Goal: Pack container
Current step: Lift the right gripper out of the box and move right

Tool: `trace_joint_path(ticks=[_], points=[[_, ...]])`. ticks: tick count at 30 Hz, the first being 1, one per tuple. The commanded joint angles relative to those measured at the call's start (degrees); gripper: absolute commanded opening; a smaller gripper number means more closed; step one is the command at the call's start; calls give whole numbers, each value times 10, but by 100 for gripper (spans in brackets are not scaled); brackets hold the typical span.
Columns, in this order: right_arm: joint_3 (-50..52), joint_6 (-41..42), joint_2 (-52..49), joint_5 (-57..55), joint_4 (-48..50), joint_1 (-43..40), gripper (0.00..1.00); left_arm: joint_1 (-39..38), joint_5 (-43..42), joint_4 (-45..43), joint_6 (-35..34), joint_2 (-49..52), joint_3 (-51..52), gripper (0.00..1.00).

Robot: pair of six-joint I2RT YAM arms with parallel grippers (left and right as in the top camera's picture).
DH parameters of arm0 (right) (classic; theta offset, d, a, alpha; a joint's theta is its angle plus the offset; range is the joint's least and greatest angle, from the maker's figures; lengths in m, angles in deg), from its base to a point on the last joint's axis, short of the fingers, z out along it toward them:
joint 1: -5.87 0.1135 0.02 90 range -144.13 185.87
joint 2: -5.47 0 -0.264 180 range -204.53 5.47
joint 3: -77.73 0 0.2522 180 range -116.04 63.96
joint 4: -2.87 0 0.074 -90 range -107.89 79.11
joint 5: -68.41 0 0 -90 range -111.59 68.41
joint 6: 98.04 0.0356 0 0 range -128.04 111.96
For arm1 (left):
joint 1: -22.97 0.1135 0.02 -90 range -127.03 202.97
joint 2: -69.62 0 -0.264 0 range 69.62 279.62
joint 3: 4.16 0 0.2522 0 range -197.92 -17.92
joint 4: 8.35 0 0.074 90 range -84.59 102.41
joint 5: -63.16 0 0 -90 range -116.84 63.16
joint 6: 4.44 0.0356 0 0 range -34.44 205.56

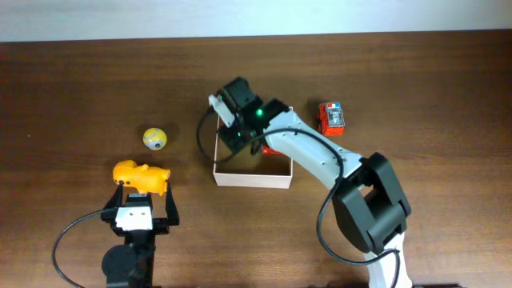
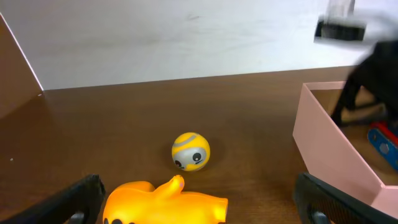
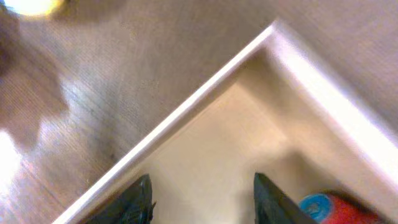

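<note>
Centre of the overhead frame: container (image 1: 252, 179), partly packed.
One red-and-blue toy (image 3: 342, 208) lies inside. Three wait outside: one red toy (image 1: 332, 118), one yellow ball (image 1: 155, 138), one orange toy (image 1: 142, 173). The right gripper (image 3: 204, 199) gapes empty over the container; the left gripper (image 1: 145, 190) is spread wide above the orange toy.

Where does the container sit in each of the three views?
Overhead: container just right of centre.
Left wrist: at the right edge, a corner towards the camera.
Right wrist: one inner corner fills the lower right.
Shared landmark: the red toy inside it.
</note>
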Motion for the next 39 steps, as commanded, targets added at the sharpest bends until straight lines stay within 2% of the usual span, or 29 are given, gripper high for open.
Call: trace_joint_path(ticks=[1, 2, 3, 5, 6, 7, 11, 15, 19, 23, 28, 39], points=[[-73, -4, -1, -45, -36, -22, 47, 3, -7, 0, 5, -4, 2, 99], [-95, -4, 0, -47, -56, -28, 48, 3, -7, 0, 5, -4, 2, 99], [-119, -4, 0, -46, -79, -35, 54, 3, -7, 0, 5, -4, 2, 99], [-159, -4, 0, -46, -120, -49, 80, 3, -7, 0, 5, -4, 2, 99], [-179, -3, 0, -46, -142, -56, 87, 3, -7, 0, 5, -4, 2, 99], [-200, -4, 0, -46, -163, -64, 99, 3, -7, 0, 5, -4, 2, 99], [-290, -4, 0, -37, -253, -107, 99, 3, -7, 0, 5, -4, 2, 99], [-296, -4, -1, -28, -281, -165, 99, 3, -7, 0, 5, -4, 2, 99], [-281, 119, -1, -100, -301, -223, 96, 3, -7, 0, 5, -4, 2, 99], [-271, 166, -1, -100, -318, -272, 92, 3, -7, 0, 5, -4, 2, 99], [-235, 167, -2, -100, -305, -302, 92, 3, -7, 0, 5, -4, 2, 99], [-81, 167, -2, -100, -213, -305, 92, 3, -7, 0, 5, -4, 2, 99]])
